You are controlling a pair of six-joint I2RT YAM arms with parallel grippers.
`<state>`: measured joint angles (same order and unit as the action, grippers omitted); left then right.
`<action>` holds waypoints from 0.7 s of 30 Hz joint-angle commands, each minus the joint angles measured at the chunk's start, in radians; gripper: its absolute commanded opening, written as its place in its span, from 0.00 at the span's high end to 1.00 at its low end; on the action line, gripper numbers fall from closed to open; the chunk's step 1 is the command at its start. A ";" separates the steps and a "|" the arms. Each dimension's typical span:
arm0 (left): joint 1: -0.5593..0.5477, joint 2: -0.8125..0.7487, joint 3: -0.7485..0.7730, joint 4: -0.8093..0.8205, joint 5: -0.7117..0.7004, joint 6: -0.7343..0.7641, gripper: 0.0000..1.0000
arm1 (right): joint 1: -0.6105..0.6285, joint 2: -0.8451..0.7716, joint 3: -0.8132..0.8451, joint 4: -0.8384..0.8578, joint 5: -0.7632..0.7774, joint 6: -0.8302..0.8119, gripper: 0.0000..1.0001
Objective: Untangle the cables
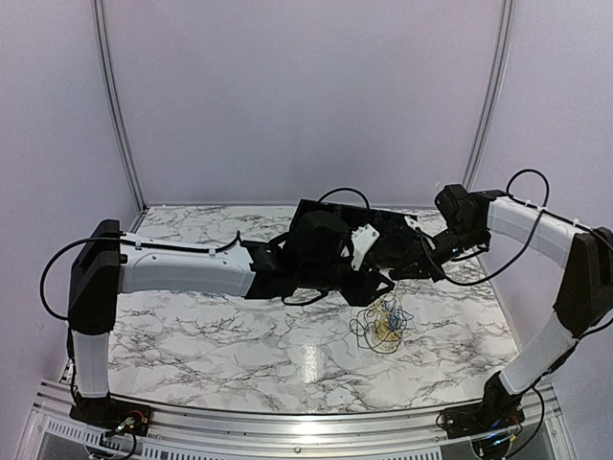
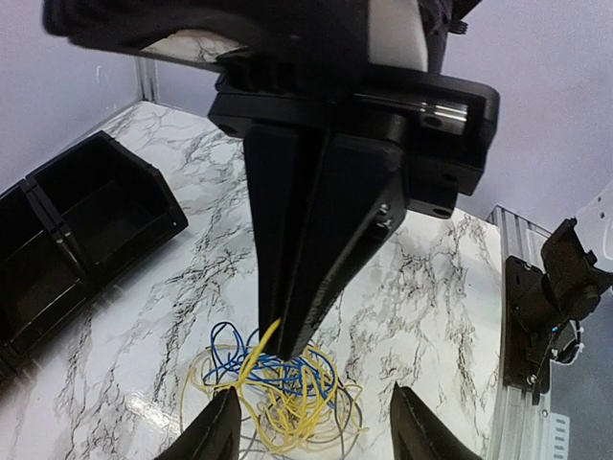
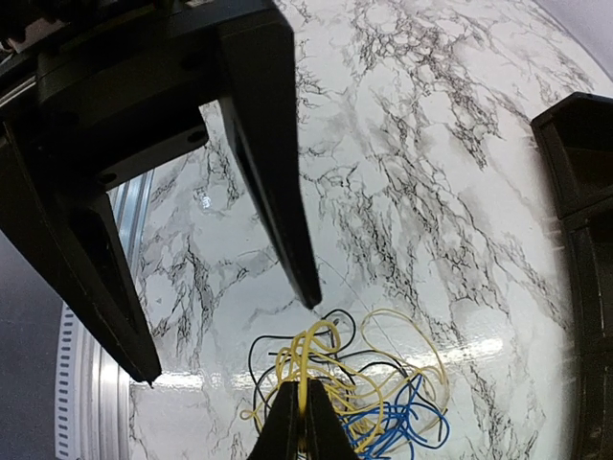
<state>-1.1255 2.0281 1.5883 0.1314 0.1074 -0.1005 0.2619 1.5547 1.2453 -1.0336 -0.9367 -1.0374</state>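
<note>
Centrally, a little right of the middle of the marble table [image 1: 211,335]: cables [image 1: 381,324] in one loose tangle, lying on the surface. Both arms stretched inward, meeting above the tangle. Black bin [image 1: 388,222] behind them at the far edge, well apart from the wires.

Left wrist view:
- Left gripper [image 2: 311,426] spread wide and holding nothing, its own fingers at the bottom edge on either side of the heap.
- Right gripper [image 2: 281,340] pointing down from the top of the frame, fingers pressed together.
- Tips of the right gripper pinching a strand of the yellow cable [image 2: 287,417], raised into a short peak above the pile.
- Blue cable [image 2: 230,350] looped behind and beside the pinch point, interlaced with the yellow.
- Bin compartments at the left, away from the wires.

Right wrist view:
- Same pinch from the opposite side, with closed fingertips at the bottom edge and yellow strands drawn up between them.
- Black cable [image 3: 252,369] as a thin loop round the left and top of the heap, crossing the yellow.
- Blue bunched at the lower right, threaded through yellow loops.
- Left gripper's two fingers wide apart, one tip just beside the top of the black loop, the other out over bare marble at the left.
- Contact between those tips and the wires or the table not discernible.

All three colours intertwined, none lying separate.
</note>
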 commanded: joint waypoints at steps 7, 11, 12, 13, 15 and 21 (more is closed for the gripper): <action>0.010 0.050 0.052 0.024 -0.037 -0.004 0.65 | 0.011 -0.026 0.006 0.002 -0.001 0.003 0.94; 0.016 0.064 0.057 0.020 -0.077 0.007 0.71 | 0.011 -0.031 0.002 -0.011 -0.012 -0.011 0.94; 0.019 0.066 0.058 0.019 -0.079 0.005 0.74 | 0.011 -0.033 0.000 -0.012 -0.015 -0.013 0.94; 0.021 0.068 0.059 0.020 -0.081 0.002 0.77 | 0.011 -0.032 -0.002 -0.013 -0.018 -0.015 0.94; 0.024 0.069 0.058 0.020 -0.091 -0.001 0.80 | 0.011 -0.033 -0.005 -0.015 -0.020 -0.018 0.94; 0.024 0.053 0.029 0.025 -0.145 -0.009 0.60 | 0.011 -0.036 -0.009 -0.021 -0.022 -0.024 0.94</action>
<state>-1.1069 2.0865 1.6150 0.1333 0.0196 -0.1112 0.2619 1.5471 1.2362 -1.0336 -0.9371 -1.0454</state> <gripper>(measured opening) 0.320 0.064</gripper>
